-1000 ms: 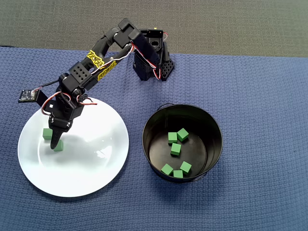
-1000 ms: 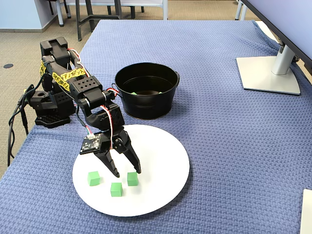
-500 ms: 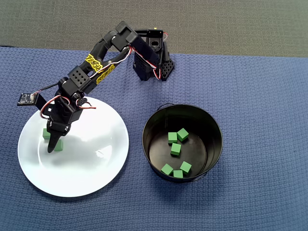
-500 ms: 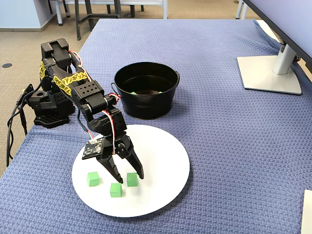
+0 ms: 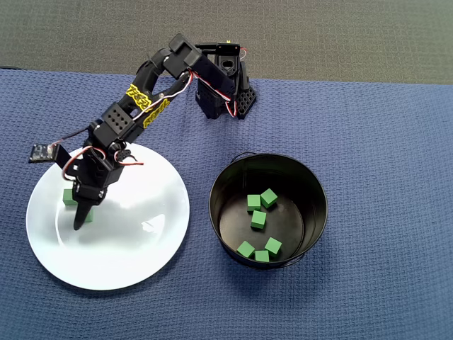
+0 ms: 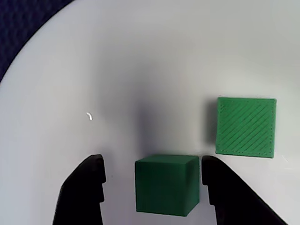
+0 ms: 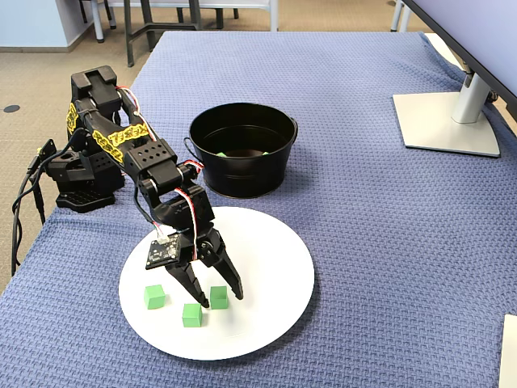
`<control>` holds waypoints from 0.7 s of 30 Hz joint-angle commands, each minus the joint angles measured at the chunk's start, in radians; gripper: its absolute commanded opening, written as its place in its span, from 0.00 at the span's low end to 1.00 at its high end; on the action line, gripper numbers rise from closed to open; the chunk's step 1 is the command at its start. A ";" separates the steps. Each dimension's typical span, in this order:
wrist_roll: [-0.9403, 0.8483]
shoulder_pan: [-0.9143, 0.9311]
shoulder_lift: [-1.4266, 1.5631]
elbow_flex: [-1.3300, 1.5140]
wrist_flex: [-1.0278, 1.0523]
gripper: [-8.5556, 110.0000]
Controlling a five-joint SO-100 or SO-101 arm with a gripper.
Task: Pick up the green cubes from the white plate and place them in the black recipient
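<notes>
Three green cubes lie on the white plate [image 7: 266,267]: one [image 7: 154,297] at the left, one [image 7: 191,314] near the front, one [image 7: 218,297] between my fingers. My gripper [image 7: 221,300] is open and lowered around that cube. In the wrist view the cube [image 6: 166,185] sits between the black fingertips, closer to the right one, and my gripper [image 6: 152,161] is not closed on it. A second cube [image 6: 245,126] lies beyond, to the right. From overhead, my gripper [image 5: 78,223] partly hides a cube [image 5: 88,214]. The black recipient [image 5: 233,184] holds several green cubes [image 5: 259,219].
The arm's base [image 5: 223,88] stands behind the plate [image 5: 134,234] on blue woven cloth. The black recipient [image 7: 242,166] sits just behind the plate in the fixed view. A monitor stand [image 7: 448,121] is at the far right. A small camera board [image 5: 41,152] sticks out from the wrist.
The gripper has moved forward and down over the plate. Its open fingers now straddle the cube that earlier lay just in front of the tips. The cubes have not moved.
</notes>
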 commanded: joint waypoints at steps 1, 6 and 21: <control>-0.023 -0.023 0.028 0.008 -0.032 0.21; -0.028 -0.026 0.034 0.034 -0.035 0.21; -0.043 -0.026 0.046 0.074 -0.075 0.13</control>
